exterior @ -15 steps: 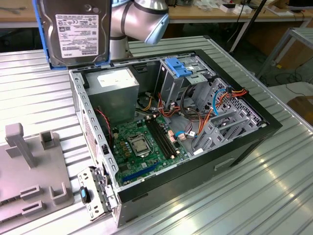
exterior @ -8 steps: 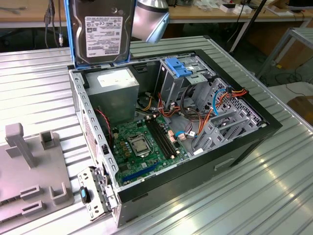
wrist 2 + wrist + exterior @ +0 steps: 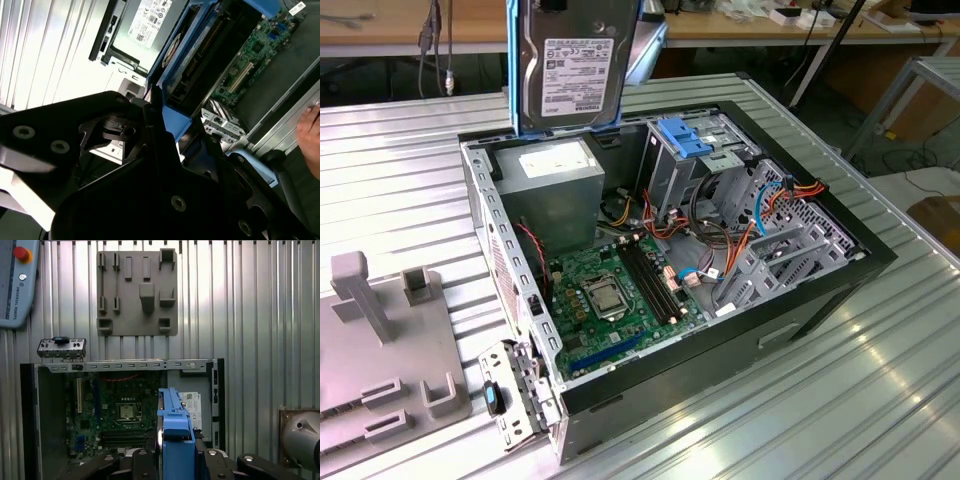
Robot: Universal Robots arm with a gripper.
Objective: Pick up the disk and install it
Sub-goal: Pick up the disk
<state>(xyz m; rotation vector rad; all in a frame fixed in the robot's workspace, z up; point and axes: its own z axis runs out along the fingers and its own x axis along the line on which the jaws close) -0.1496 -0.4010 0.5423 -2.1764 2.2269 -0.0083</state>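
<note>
Gripper (image 3: pixel 175 460) clamped on disk (image 3: pixel 575 65), 2 fingers pressing its blue rails. Disk held on edge, long axis vertical, above power supply (image 3: pixel 555 190) corner of open case (image 3: pixel 800 325). Drive cage (image 3: pixel 692 160) lies lower, toward exterior view's right.

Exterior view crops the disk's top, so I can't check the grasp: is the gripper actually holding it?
Observer: Yes. In the first wrist view the gripper is closed on the disk, seen edge-on, flanking its blue frame.
Operator: Is anybody close to the machine?
Observer: A hand shows in the second wrist view, near the rim of the open case.
</note>
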